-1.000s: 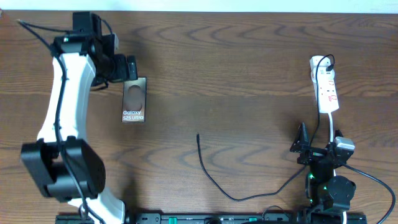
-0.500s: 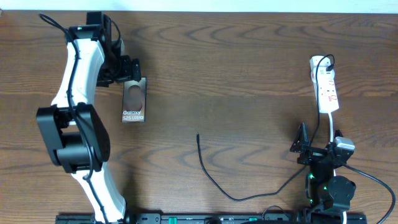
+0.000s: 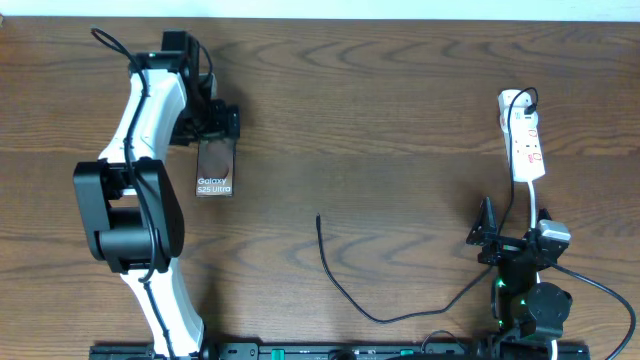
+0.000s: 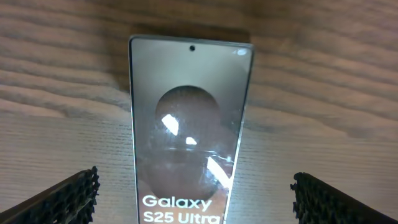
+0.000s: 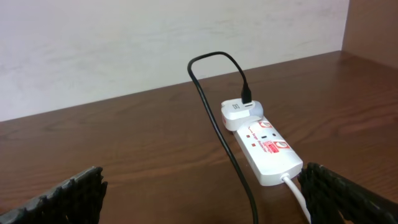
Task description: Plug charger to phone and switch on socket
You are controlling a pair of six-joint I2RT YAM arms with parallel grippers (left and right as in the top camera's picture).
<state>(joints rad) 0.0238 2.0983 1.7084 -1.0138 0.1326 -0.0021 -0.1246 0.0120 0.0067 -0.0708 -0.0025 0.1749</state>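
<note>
The phone [image 3: 214, 168] lies flat on the table at the left, its screen showing "Galaxy S25 Ultra". My left gripper [image 3: 218, 125] hangs over its far end, open. In the left wrist view the phone [image 4: 189, 118] lies between the two fingers [image 4: 196, 193] with a gap on each side. The charger cable [image 3: 345, 295] curves over the table; its free tip [image 3: 318, 217] lies mid-table, apart from the phone. The white socket [image 3: 523, 135] lies at the far right with a black plug in its far end. My right gripper [image 3: 512, 228] is open and empty, just in front of the socket [image 5: 264, 149].
The black charger cable [image 5: 224, 137] and the socket's white cord [image 5: 298, 199] run between my right fingers [image 5: 205, 199] toward the arm base. A pale wall stands behind the table's far edge. The left arm's white links [image 3: 140, 130] stretch along the left side.
My left arm has lowered its gripper toward the phone's far end. The phone, cable and right arm have not moved.
</note>
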